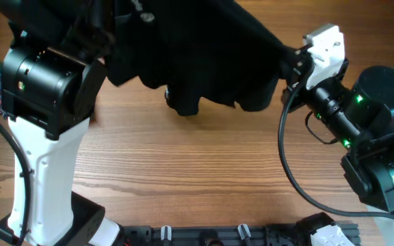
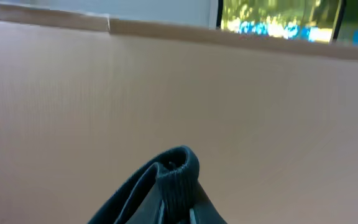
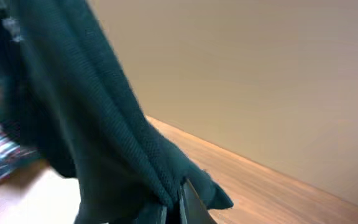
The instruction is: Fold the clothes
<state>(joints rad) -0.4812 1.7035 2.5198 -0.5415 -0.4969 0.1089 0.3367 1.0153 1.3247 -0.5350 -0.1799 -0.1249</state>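
Hanging between both arms, the shirt [image 1: 204, 61] droops toward the surface [image 1: 204, 171], left fingers [image 2: 191, 216] and right fingers [image 3: 190, 202] each pinched tight on an edge. I'd draw it taut, then lower it evenly.

The table [image 1: 183, 157] is of wood, with a warm brown grain that runs from left to right in the overhead view. Along its near edge lies a black rail [image 1: 190, 238], and on it sit some small white clips [image 1: 166, 232]. In the left wrist view a plain beige surface [image 2: 166, 93] fills most of the picture. A darker brown strip [image 2: 166, 28] borders it at the top, and above the strip is a pale grey wall [image 2: 135, 7]. At the top right is a bright panel [image 2: 278, 18] in yellow-green and blue, too blurred to read. In the right wrist view a beige wall [image 3: 260, 74] meets the wooden table top.
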